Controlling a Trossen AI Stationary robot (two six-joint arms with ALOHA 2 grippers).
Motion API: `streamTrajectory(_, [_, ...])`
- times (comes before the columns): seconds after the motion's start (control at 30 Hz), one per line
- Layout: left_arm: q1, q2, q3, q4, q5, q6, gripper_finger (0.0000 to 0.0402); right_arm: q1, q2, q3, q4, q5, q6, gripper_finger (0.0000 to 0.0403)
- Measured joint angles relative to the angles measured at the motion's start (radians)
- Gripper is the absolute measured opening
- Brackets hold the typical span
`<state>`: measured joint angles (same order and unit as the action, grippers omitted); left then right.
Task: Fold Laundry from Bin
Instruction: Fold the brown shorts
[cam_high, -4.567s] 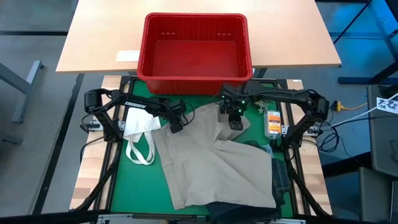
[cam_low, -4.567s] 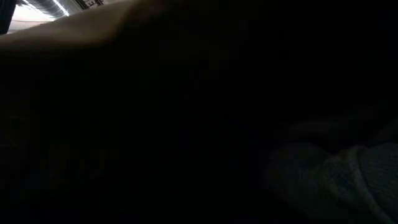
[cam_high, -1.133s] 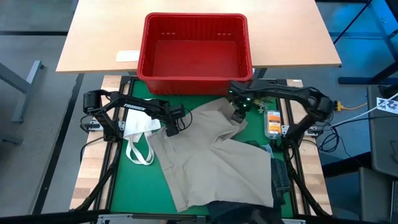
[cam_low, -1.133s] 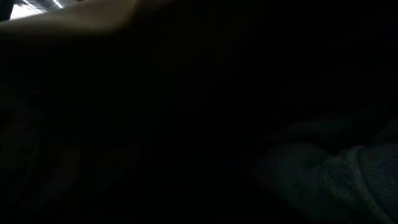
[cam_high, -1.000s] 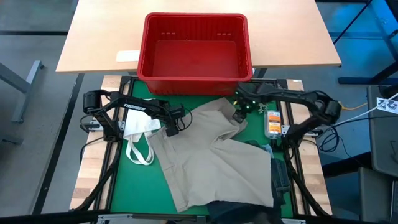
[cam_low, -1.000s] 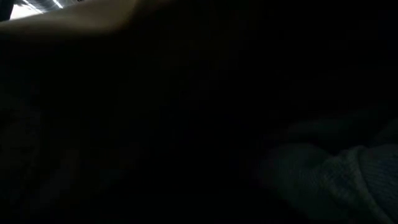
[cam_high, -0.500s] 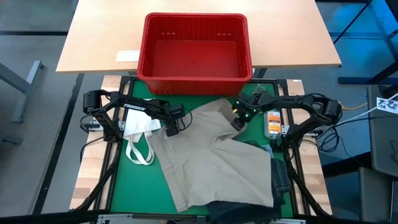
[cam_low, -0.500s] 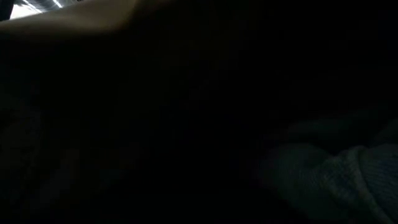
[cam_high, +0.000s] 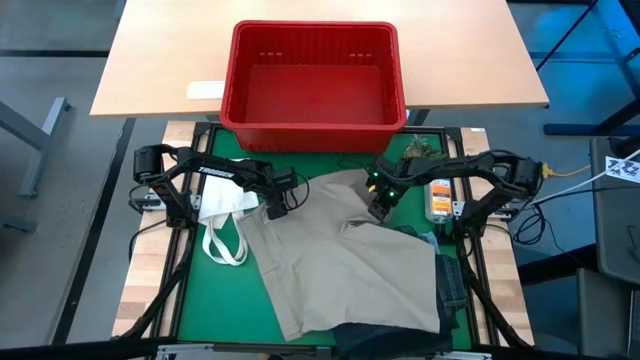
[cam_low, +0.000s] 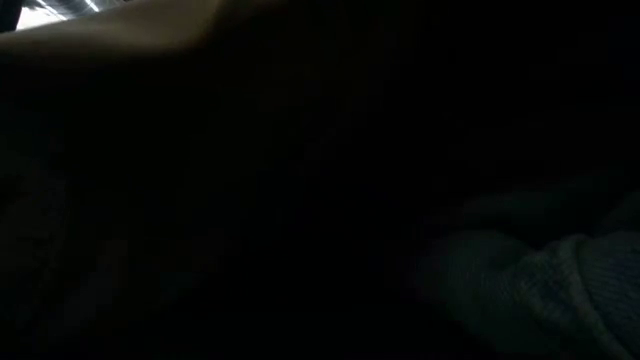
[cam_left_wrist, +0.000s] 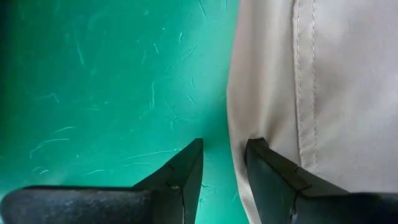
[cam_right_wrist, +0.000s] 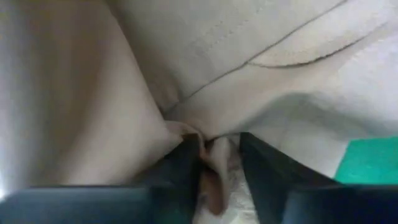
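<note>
Two dark grippers work at the upper edge of a khaki-beige garment (cam_high: 340, 255) spread flat over the green mat (cam_high: 215, 285) in the middle of the high view. In the right wrist view, the right gripper (cam_right_wrist: 221, 158) has its fingers drawn close on a small pinched fold of the beige cloth, which bulges up between them; from above it sits at the garment's upper right corner (cam_high: 380, 200). The left gripper (cam_left_wrist: 224, 163) stands with a narrow gap between its fingers (cam_left_wrist: 186, 171), one on the bare mat and the other against the garment's stitched hem; whether it actually grips the cloth cannot be told. From above it lies at the garment's upper left corner (cam_high: 277, 205), beside a small white tote bag (cam_high: 225, 215) with loop handles. The fabric looks smooth and woven, with a double-stitched seam along its edge. A dark piece of laundry (cam_high: 390, 335) shows at the bottom of the frame under the beige one. The red plastic bin (cam_high: 315, 122), rectangular with slotted walls and a thick rim, sits at upper centre on a pale wooden table (cam_high: 470, 60). No writing can be read. The low view is almost wholly dark.
</note>
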<state>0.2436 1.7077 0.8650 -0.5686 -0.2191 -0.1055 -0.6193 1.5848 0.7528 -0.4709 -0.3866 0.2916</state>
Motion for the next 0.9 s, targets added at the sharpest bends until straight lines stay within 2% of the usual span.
streamTrajectory(0.13, [0.000,0.000,0.000,0.000,0.000,0.000,0.0119,-0.003,0.001,-0.001,-0.002,0.012,-0.006,0.0025])
streamTrajectory(0.17, [0.000,0.000,0.000,0.000,0.000,0.000,0.0119,-0.003,-0.002,-0.001,-0.002,0.021,-0.008,0.0014])
streamTrajectory(0.33, [0.000,0.000,0.000,0.000,0.000,0.000,0.0119,-0.003,-0.059,0.003,-0.031,0.100,-0.011,0.0031])
streamTrajectory(0.53, [0.000,0.000,0.000,0.000,0.000,0.000,0.0119,-0.002,-0.159,0.031,-0.100,0.368,-0.035,0.0007])
streamTrajectory(0.7, [0.000,0.000,0.000,0.000,0.000,0.000,0.0119,-0.003,-0.175,0.031,-0.149,0.484,-0.036,0.0014])
streamTrajectory(0.9, [0.000,0.000,0.000,0.001,0.000,0.000,0.0119,-0.001,-0.175,0.031,-0.227,0.663,-0.020,0.0005])
